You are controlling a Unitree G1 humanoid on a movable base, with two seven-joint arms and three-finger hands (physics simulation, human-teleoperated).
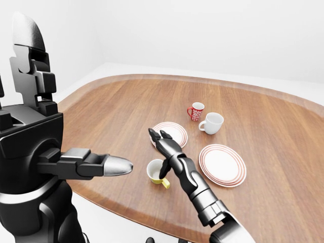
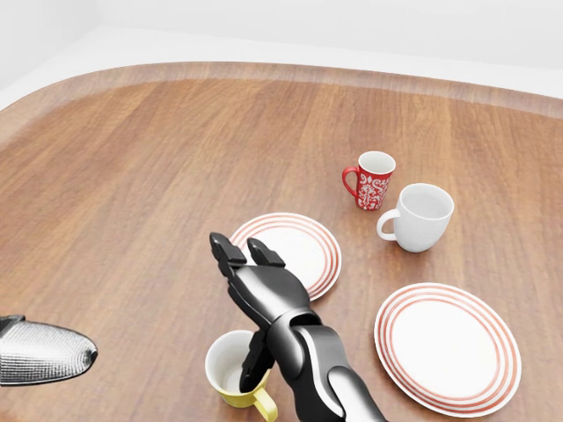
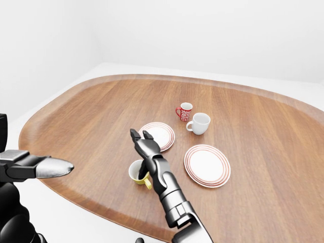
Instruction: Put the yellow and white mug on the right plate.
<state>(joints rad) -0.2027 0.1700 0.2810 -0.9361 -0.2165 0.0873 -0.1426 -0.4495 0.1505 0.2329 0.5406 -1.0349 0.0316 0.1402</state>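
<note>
Hovering with spread fingers, the black right hand (image 2: 255,290) holds nothing; its thumb is above the yellow and white ceramic mug (image 2: 234,369), just below it, handle toward the view's bottom.

The red-rimmed right plate (image 2: 447,347) lies rightward.
</note>
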